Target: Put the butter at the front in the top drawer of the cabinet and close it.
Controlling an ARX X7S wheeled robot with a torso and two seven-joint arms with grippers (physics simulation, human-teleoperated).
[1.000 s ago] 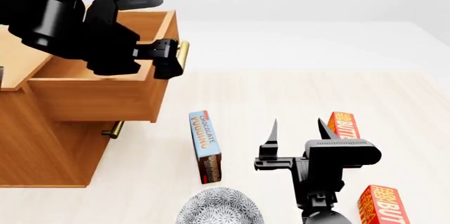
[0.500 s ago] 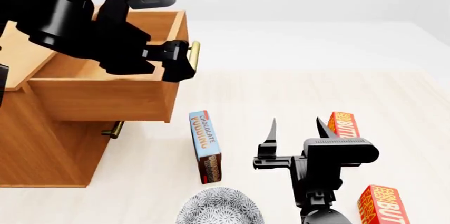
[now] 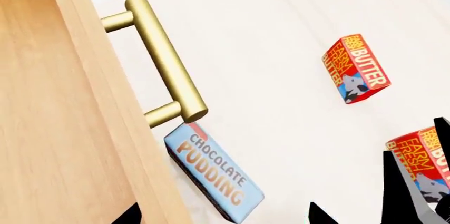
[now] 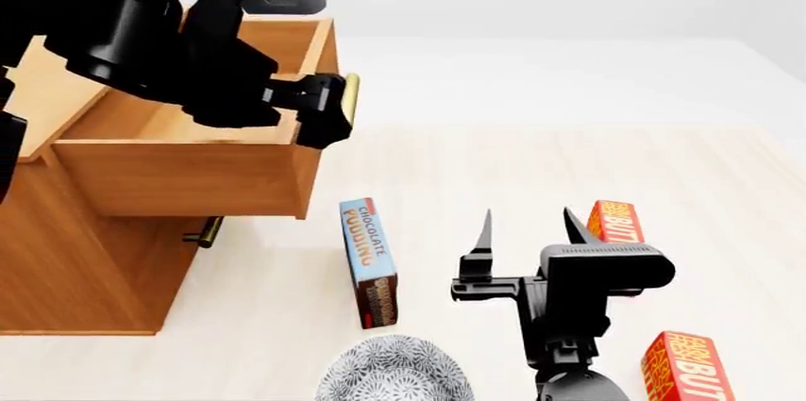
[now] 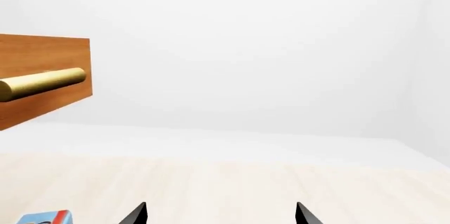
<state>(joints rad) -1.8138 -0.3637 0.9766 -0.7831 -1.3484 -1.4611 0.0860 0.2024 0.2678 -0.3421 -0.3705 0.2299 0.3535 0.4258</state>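
At the front of the top drawer (image 4: 189,175), my left gripper (image 4: 321,113) is at the brass handle (image 4: 350,99); whether its fingers are closed around the bar I cannot tell, because the arm covers them. The drawer is pulled out of the cabinet (image 4: 75,259), and its inside is visible behind my left gripper. Below this gripper, on the pale floor (image 4: 504,175), lies the chocolate pudding box (image 4: 365,259), near the lower drawer's handle (image 4: 202,231).

My right gripper (image 4: 527,226) is open, its two pointed fingers apart and pointing forward, holding nothing. Just beyond its right finger lies one butter carton (image 4: 614,222). The other butter (image 4: 686,368), the one at the front, lies beside my right arm, nearer to me, on the floor. A patterned bowl (image 4: 391,373) sits to the left of this arm.
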